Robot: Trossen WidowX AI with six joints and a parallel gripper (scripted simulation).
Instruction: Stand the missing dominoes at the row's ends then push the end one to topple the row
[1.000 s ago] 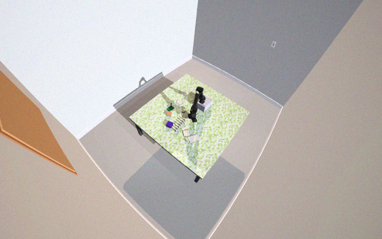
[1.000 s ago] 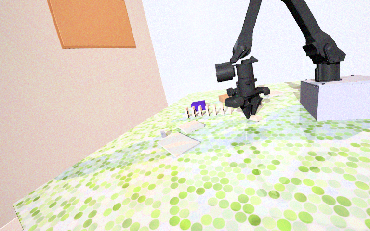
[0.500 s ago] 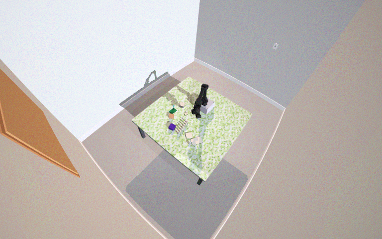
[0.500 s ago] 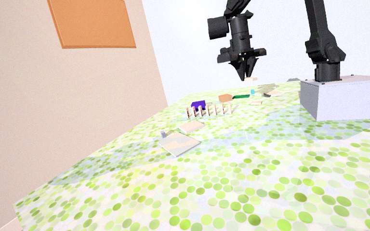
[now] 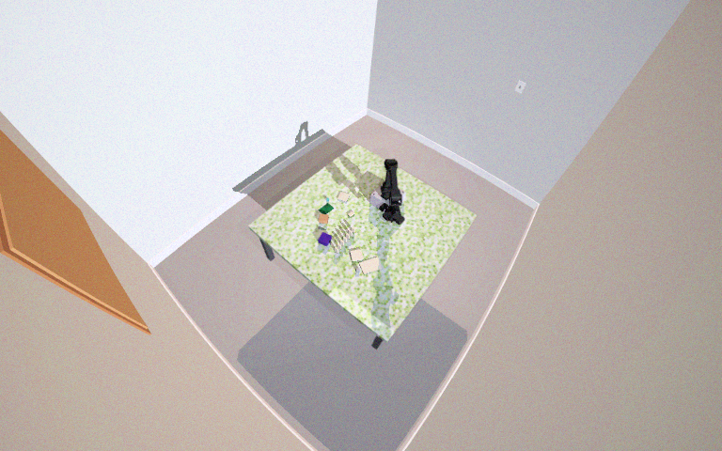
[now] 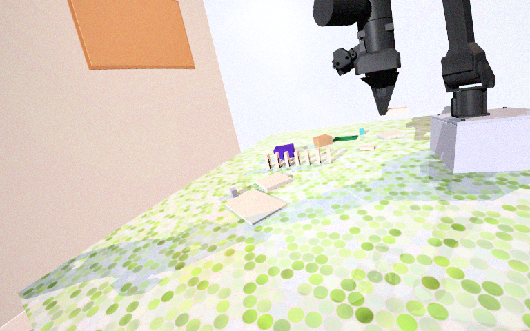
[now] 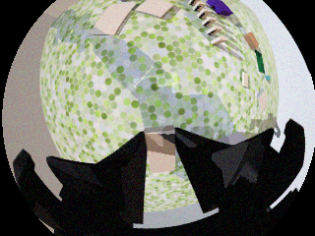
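Observation:
Several pale dominoes stand upright in an evenly spaced row, seen in the exterior view (image 6: 297, 158) and at the top of the wrist view (image 7: 220, 41). My gripper (image 6: 383, 112) (image 7: 159, 134) is shut on a pale domino (image 6: 398, 109) (image 7: 161, 159). It holds the domino roughly level, well above the table, between the row and the arm's base; the domino sticks out to one side of the fingertips. Another pale domino (image 5: 350, 213) (image 6: 367, 147) (image 7: 245, 80) lies flat beyond the row's end nearer the arm's base. The fingers cover part of the held domino.
A purple block (image 5: 324, 239) (image 6: 283, 151) stands close behind the row. An orange block (image 6: 322, 140), a green piece (image 6: 345, 138) and a cyan piece (image 6: 361, 131) are farther back. Flat beige tiles (image 6: 275, 181) (image 6: 255, 205) lie off the row's other end; another tile (image 6: 392, 134) lies at the back.

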